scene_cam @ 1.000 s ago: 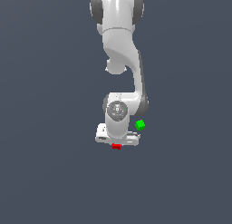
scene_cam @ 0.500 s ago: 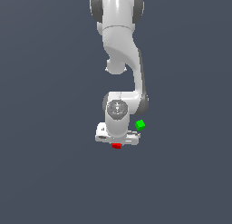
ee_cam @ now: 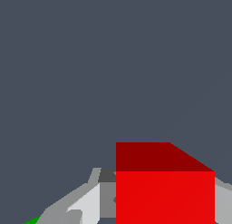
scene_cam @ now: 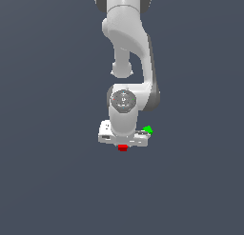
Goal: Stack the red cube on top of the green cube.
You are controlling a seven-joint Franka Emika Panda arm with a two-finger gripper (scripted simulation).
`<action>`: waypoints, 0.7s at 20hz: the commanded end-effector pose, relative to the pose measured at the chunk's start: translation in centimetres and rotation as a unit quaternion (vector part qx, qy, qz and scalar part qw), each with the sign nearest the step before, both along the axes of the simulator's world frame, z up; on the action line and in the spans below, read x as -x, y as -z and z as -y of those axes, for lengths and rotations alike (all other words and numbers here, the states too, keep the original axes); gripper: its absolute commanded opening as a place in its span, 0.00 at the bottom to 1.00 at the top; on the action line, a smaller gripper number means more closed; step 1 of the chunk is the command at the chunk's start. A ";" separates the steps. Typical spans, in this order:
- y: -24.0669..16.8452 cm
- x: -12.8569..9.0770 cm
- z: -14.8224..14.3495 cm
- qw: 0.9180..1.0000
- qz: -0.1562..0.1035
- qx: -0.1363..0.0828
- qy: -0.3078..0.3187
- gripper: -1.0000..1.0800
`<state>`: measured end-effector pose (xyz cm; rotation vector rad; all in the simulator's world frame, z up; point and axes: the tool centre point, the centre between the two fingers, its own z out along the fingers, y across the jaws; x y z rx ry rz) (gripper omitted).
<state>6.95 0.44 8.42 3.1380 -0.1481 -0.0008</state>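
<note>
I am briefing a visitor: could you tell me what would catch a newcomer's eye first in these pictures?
The tall glossy white robot arm dominates the middle of the exterior view against plain dark grey. The tiny bright red cube peeks out beneath its white gripper and looms large in the wrist view, while the tiny bright green cube sits at the gripper's exterior-view right.

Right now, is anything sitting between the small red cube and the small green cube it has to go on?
Only the gripper does. The small red cube sits under the white gripper; the small green cube peeks out beside it, with only bare grey floor around them.
</note>
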 end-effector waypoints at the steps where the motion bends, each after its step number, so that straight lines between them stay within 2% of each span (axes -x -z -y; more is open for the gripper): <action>1: -1.6 0.0 0.0 1.000 0.000 0.000 0.000 0.00; 7: -3.5 -0.1 0.0 1.000 0.000 0.000 0.000 0.00; 14: -3.4 0.1 -0.3 1.000 0.001 0.000 0.000 0.00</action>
